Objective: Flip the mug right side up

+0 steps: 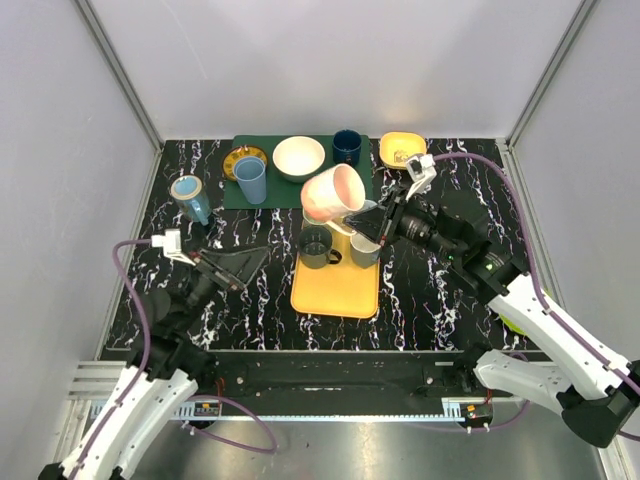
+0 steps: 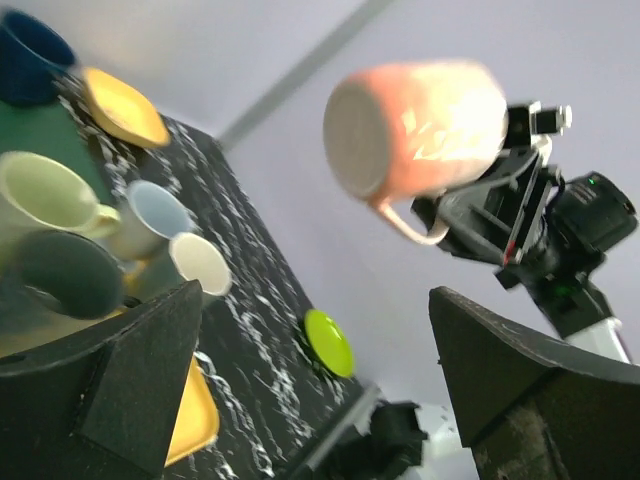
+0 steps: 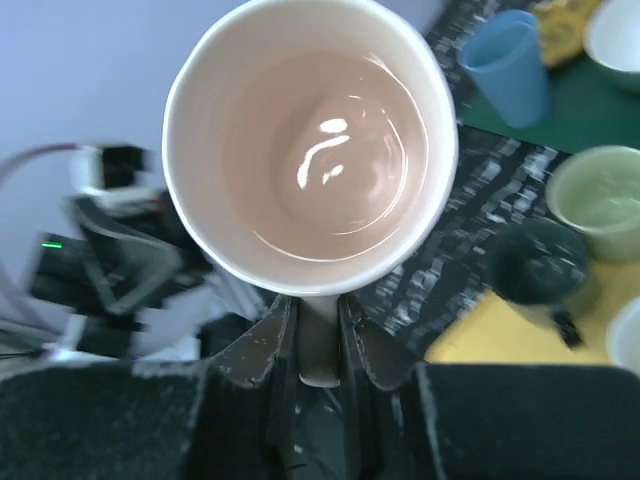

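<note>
While the right gripper [image 3: 318, 345] pinches narrow on the handle [image 2: 405, 222] of the pink mug [image 3: 310, 150], the mug hangs in the air over the far end of the yellow tray [image 1: 335, 300]. It is off every surface and lies about on its side, mouth toward the right wrist camera, base toward the left arm. Left gripper [image 1: 243, 262] stands wide and empty over the left side of the table [image 1: 430, 300], well apart from the mug. On the tray's far end sit a dark mug [image 1: 317, 247], mouth up, and a grey mug [image 1: 364, 250] beside it, both just below the lifted one.

Step in hand, as I judge it: the turn itself, partway — mug lifted, not yet upright. Next move calls for the left gripper to take the mug from the right one in the air. Then a descent onto bare tray toward its near edge, clear of the other mugs, base flat before the jaws let go. Risk — a handle-only grip may let the mug swing.
</note>
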{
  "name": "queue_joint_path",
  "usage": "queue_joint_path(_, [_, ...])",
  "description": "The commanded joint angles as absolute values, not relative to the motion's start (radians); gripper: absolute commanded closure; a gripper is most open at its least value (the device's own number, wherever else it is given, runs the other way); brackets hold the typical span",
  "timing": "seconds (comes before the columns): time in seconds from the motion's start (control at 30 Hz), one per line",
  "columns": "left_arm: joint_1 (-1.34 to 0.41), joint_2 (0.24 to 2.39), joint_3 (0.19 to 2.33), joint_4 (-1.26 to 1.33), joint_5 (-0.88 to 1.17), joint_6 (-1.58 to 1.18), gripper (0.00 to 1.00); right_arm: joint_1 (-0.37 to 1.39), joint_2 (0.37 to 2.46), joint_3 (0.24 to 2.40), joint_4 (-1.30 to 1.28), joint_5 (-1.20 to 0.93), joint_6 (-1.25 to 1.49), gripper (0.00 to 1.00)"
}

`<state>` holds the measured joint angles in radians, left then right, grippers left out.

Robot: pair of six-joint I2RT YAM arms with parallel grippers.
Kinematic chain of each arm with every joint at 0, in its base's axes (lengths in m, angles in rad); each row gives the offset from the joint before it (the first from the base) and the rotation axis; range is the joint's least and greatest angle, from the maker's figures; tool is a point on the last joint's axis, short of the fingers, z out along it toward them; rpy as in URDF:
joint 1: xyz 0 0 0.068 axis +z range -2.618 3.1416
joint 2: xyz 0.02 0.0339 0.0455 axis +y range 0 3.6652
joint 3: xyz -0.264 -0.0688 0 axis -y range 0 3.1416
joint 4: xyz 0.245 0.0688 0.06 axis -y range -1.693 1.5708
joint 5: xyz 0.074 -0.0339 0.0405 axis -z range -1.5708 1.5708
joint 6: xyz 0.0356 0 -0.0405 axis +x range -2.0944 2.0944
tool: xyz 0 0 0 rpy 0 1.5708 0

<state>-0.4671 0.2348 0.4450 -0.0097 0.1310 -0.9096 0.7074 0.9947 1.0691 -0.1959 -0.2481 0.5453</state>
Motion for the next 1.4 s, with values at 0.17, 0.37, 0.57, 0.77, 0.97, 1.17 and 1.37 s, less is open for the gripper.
queue_joint_path(0.17, [-0.488, 0.552, 0.316, 0.831, 0.428, -1.218, 0.01, 0.699, 1.012, 0.988, 0.443, -0.581, 0.923, 1.0])
queue_joint_path(0.37, [-0.596, 0.709, 0.425, 0.928, 0.414, -1.154, 0.01, 0.699, 1.058, 0.959, 0.584, -0.597, 1.02, 1.0])
queue_joint_path(0.57, [-0.664, 0.788, 0.471, 0.996, 0.394, -1.095, 0.09, 0.698, 1.089, 0.922, 0.662, -0.572, 1.077, 1.0])
queue_joint_path(0.77, [-0.69, 0.837, 0.514, 1.003, 0.37, -1.052, 0.17, 0.699, 1.098, 0.904, 0.689, -0.557, 1.092, 1.0])
queue_joint_path(0.97, [-0.69, 0.877, 0.545, 1.044, 0.327, -1.051, 0.3, 0.701, 1.095, 0.896, 0.68, -0.566, 1.085, 1.0])
queue_joint_path(1.17, [-0.69, 0.914, 0.569, 1.095, 0.275, -1.091, 0.51, 0.713, 1.074, 0.877, 0.617, -0.571, 1.02, 1.0])
queue_joint_path(1.37, [-0.69, 0.94, 0.587, 1.131, 0.229, -1.144, 0.5, 0.726, 1.046, 0.848, 0.551, -0.561, 0.945, 1.0])
